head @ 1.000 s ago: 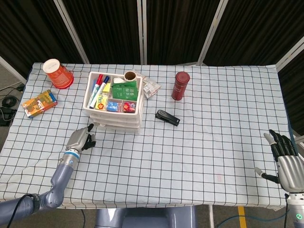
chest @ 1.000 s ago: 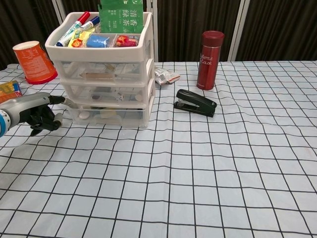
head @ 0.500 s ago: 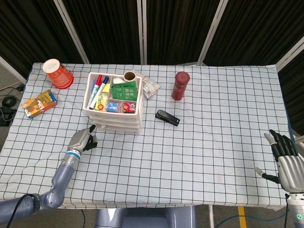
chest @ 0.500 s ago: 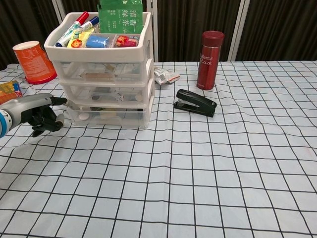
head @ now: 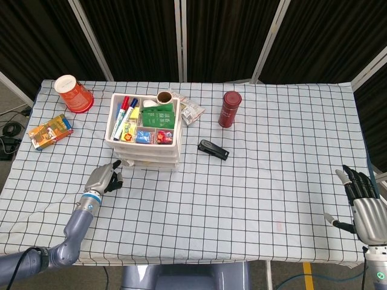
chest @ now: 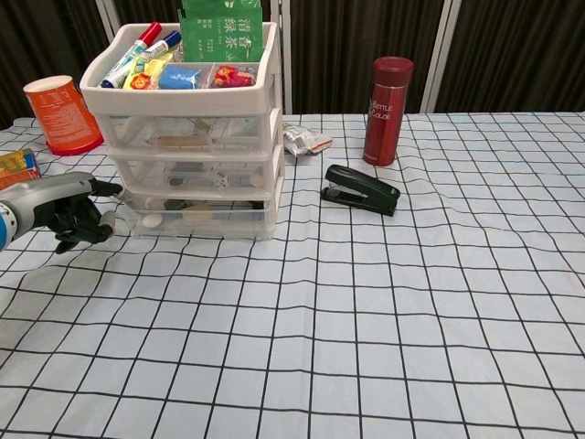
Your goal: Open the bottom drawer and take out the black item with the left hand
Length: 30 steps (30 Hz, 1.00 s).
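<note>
The bottom drawer of the white plastic drawer unit is seen drawn out a little past the drawers above it, on the left half of the worktop. Its clear front lets small contents be made out, among them a dark piece, but the black item cannot be told apart with certainty. The left hand is held just beside the drawer's left front corner, fingers curled in and one fingertip reaching towards the drawer; whether it touches cannot be told. Nothing is seen held in it.

The unit's open top tray is filled with markers, a green packet and small coloured pieces. The worktop is covered by a white cloth with a black grid. A black stapler lies to the right of the unit, with a dark red cylindrical bottle standing behind it. A crinkled packet lies beside the unit's back right corner. An orange paper cup is seen upside down at far left, near a colourful box. The right hand is held with fingers spread at the worktop's right edge, well apart from everything.
</note>
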Available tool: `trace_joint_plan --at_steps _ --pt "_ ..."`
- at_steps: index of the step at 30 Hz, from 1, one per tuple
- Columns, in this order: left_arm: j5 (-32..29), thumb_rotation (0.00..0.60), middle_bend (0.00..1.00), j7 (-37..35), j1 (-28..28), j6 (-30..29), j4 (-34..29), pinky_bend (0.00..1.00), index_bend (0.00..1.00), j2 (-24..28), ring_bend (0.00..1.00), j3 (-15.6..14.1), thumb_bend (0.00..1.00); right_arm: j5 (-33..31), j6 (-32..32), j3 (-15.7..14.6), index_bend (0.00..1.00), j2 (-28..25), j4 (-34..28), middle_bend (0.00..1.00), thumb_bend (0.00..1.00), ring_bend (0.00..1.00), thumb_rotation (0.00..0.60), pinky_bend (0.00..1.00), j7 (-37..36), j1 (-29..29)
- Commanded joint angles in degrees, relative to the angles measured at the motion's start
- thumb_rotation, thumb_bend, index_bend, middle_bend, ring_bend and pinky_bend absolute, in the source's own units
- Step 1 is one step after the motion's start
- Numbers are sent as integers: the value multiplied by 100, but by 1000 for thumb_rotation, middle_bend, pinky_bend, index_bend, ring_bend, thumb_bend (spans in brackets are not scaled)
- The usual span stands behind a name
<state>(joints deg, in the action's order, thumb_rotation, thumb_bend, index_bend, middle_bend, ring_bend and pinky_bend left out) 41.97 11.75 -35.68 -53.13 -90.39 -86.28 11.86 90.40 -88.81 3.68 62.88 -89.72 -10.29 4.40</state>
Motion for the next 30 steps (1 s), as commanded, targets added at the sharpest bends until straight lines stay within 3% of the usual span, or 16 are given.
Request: trace_joint_plan --at_steps 1,26,30 --pt "10 600 919 -2 3 13 -48 765 563 34 911 -34 856 0 0 1 13 -1 0 0 24 0 600 0 -2 0" --pt "427 600 920 -213 235 -24 -557 765 555 337 911 -402 857 26 -47 -1 13 -4 -20 0 24 0 600 0 27 -18" --pt "494 600 919 -281 277 -55 -569 765 504 342 911 -420 856 37 -50 -6 13 -2 -21 0 23 0 600 0 36 -20"
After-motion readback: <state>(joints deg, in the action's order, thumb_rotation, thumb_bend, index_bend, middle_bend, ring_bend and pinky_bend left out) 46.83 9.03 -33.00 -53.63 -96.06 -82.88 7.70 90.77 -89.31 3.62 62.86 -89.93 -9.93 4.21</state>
